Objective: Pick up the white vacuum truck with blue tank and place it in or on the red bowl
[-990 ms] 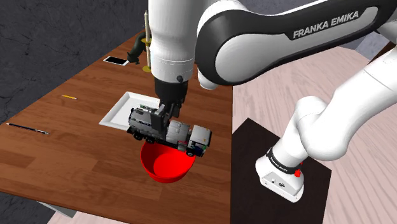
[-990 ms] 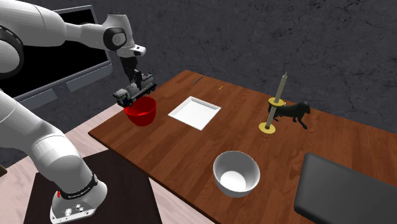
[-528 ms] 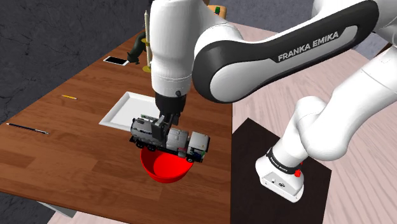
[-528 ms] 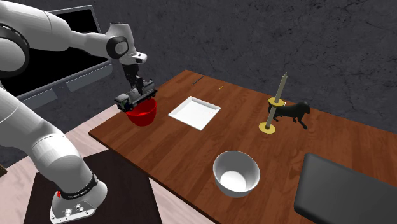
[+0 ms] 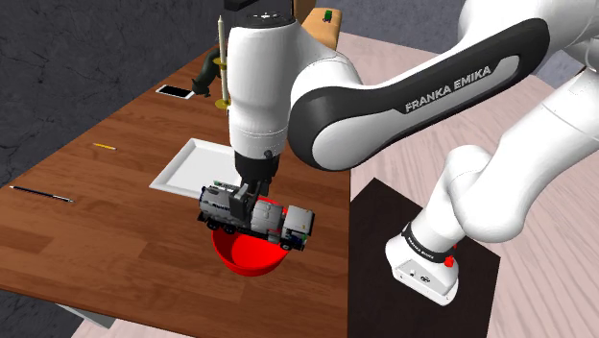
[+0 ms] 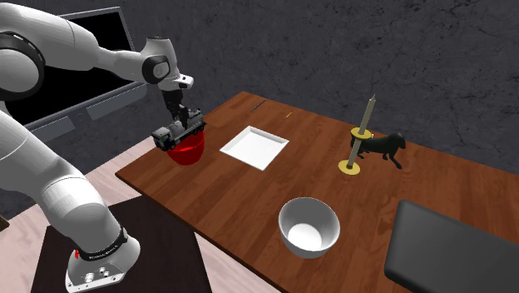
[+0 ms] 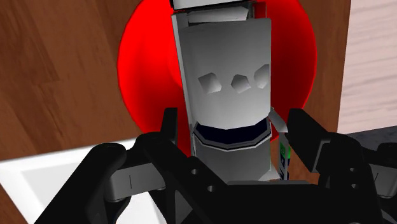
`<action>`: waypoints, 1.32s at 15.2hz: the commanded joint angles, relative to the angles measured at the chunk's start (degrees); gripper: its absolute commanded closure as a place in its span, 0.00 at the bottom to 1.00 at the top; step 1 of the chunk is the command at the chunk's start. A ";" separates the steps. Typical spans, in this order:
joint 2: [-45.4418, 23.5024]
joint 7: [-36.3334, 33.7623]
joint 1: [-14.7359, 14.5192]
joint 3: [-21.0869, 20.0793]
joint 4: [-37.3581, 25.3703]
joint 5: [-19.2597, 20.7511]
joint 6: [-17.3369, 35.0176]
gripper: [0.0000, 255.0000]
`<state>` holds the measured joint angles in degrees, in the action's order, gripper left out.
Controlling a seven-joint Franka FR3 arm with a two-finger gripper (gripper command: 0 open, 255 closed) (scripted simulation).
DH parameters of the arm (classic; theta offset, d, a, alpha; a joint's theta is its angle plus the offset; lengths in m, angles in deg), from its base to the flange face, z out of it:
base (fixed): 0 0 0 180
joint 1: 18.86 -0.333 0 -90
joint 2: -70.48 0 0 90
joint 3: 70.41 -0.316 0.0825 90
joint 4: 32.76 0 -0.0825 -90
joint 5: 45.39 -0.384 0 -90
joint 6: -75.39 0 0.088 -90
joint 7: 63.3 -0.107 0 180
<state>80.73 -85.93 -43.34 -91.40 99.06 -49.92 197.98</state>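
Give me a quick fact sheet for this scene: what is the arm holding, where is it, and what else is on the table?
Held: grey-white toy truck, clasped by the black gripper
Position: over the red bowl; contact cannot be told
Beside bowl: white tray
Elsewhere on wooden table: white bowl, candlestick, black animal figure

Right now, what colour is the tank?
Grey with a dark blue band; the tank of the truck shows best in the wrist view.
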 commanded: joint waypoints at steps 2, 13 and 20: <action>0.01 -0.02 0.00 -0.01 -0.02 0.01 0.09 1.00; 2.32 0.49 0.02 0.51 -3.78 -0.53 -5.88 0.00; 2.79 0.58 0.02 0.65 -4.87 -0.61 -7.44 0.00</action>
<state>83.51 -85.36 -43.31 -90.75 94.21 -50.53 190.58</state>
